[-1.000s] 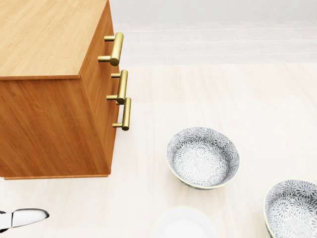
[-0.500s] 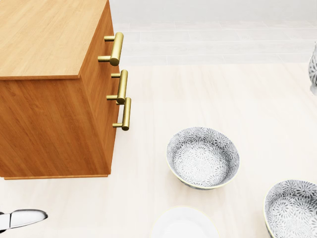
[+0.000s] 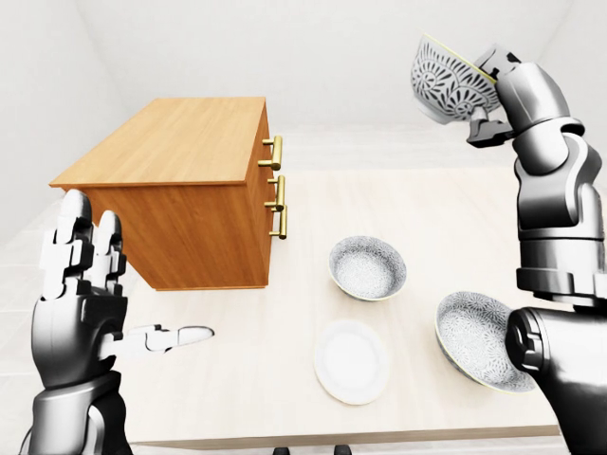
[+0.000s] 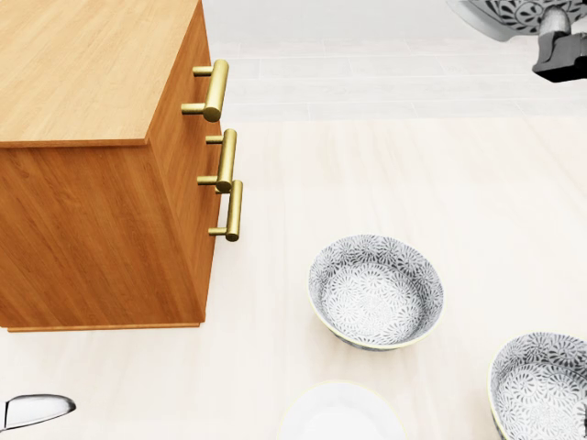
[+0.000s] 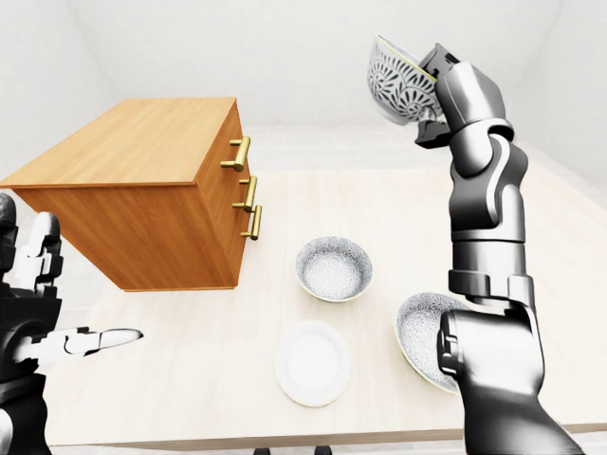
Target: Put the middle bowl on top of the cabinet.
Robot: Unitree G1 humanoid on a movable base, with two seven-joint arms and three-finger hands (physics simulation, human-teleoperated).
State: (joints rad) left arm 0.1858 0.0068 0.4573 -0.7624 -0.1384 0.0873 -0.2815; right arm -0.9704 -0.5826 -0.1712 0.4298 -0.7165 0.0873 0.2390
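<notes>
A grey patterned bowl [image 3: 450, 80] hangs high in the air at the top right of the left-eye view, tilted on its side. My right hand [image 3: 482, 93] is shut on its rim. It is well to the right of the wooden cabinet [image 3: 180, 142] and above the level of the cabinet's flat top. The head view catches only the bowl's lower edge [image 4: 509, 14] at its top right corner. At the lower left my left hand [image 3: 90, 284] stands open, fingers upright, thumb [image 3: 178, 335] pointing right, holding nothing.
Two more patterned bowls rest on the pale table [image 3: 427, 209]: one in the middle [image 3: 368, 267], one at the right [image 3: 477, 339] beside my right arm. A white plate [image 3: 353, 360] lies below them. Brass handles [image 3: 276, 185] stick out of the cabinet's right face.
The held bowl and right hand moved from the head view's right edge up and left into its top right corner. The left thumb tip slid slightly left and down. The camera stayed still.
</notes>
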